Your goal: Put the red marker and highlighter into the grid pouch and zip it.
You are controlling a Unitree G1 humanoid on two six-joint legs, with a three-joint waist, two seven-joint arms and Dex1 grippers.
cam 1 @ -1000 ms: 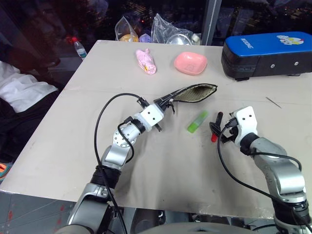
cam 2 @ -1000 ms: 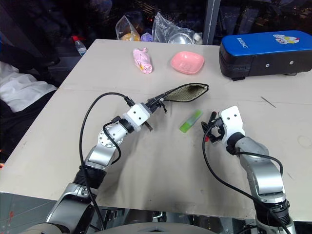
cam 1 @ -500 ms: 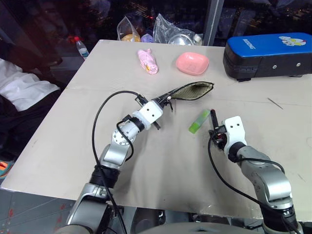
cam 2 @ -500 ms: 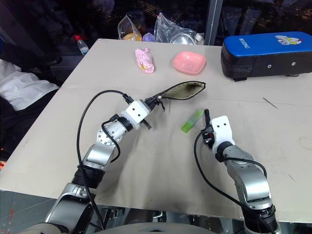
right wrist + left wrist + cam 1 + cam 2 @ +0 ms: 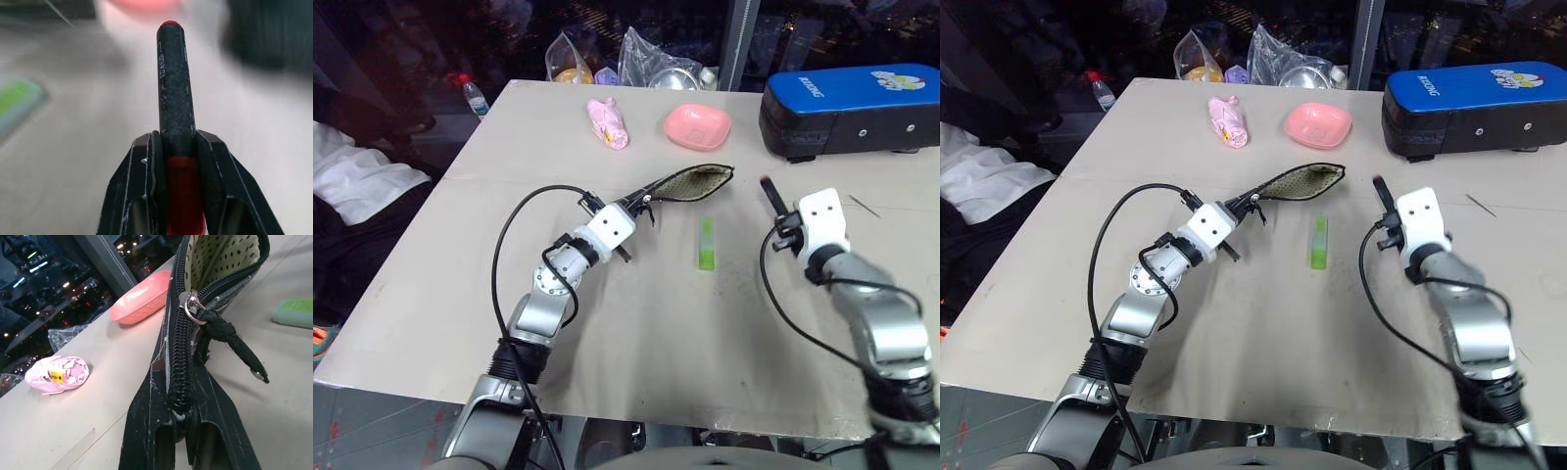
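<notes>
My right gripper (image 5: pixel 175 147) clamped the red marker (image 5: pixel 173 88), its long axis running straight out past my fingertips toward the far side, lifted off the table (image 5: pixel 460 255). The right wrist view showed the red cap sitting between my fingers (image 5: pixel 142 166). My left gripper (image 5: pixel 178 423) pinched the grid pouch (image 5: pixel 690 184), mouth open. The highlighter (image 5: pixel 706 242) lay between them, pointing near-far.
</notes>
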